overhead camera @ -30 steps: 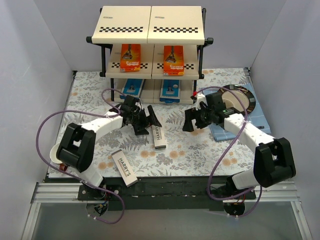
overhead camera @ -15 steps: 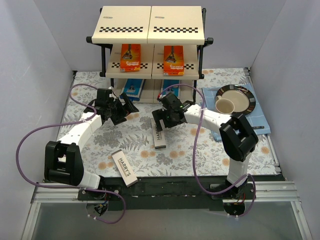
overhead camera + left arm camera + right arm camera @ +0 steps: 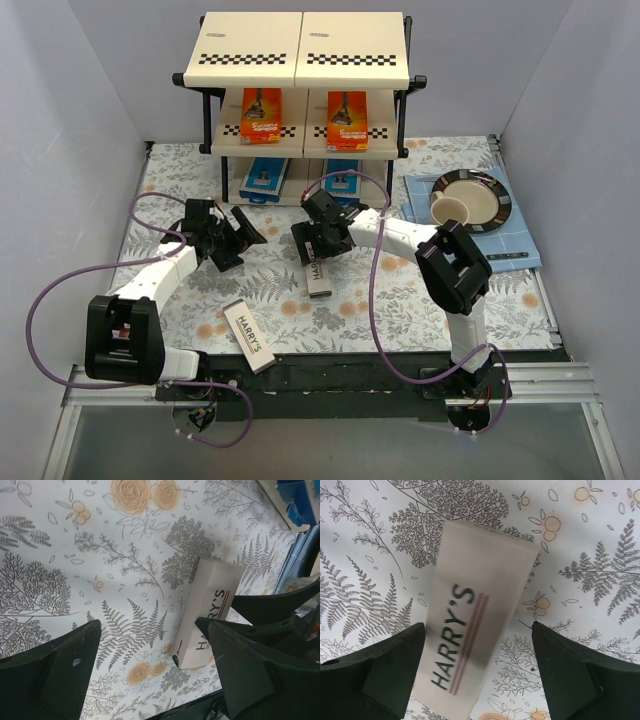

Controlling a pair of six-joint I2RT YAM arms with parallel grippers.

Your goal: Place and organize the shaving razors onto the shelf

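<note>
The shelf [image 3: 305,60] stands at the back. Two orange razor packs [image 3: 261,115] [image 3: 347,121] stand on its middle board, and two blue-and-white packs [image 3: 264,178] [image 3: 343,176] lie on the bottom one. A white HARRY'S box [image 3: 318,278] [image 3: 480,600] lies mid-table. My right gripper [image 3: 320,245] [image 3: 477,627] hovers open over its far end, one finger on each side, not touching. My left gripper [image 3: 240,242] [image 3: 148,625] is open and empty to the left of that box [image 3: 207,605]. A second HARRY'S box [image 3: 247,335] lies near the front edge.
A dark plate [image 3: 490,188] with a beige mug [image 3: 452,210] sits on a blue cloth [image 3: 515,248] at the right. Purple cables [image 3: 60,290] loop beside both arms. White walls close in the left, right and back sides.
My right arm swung left from beside the plate to above the middle HARRY'S box. My left gripper pulled back to the left, away from that box.
</note>
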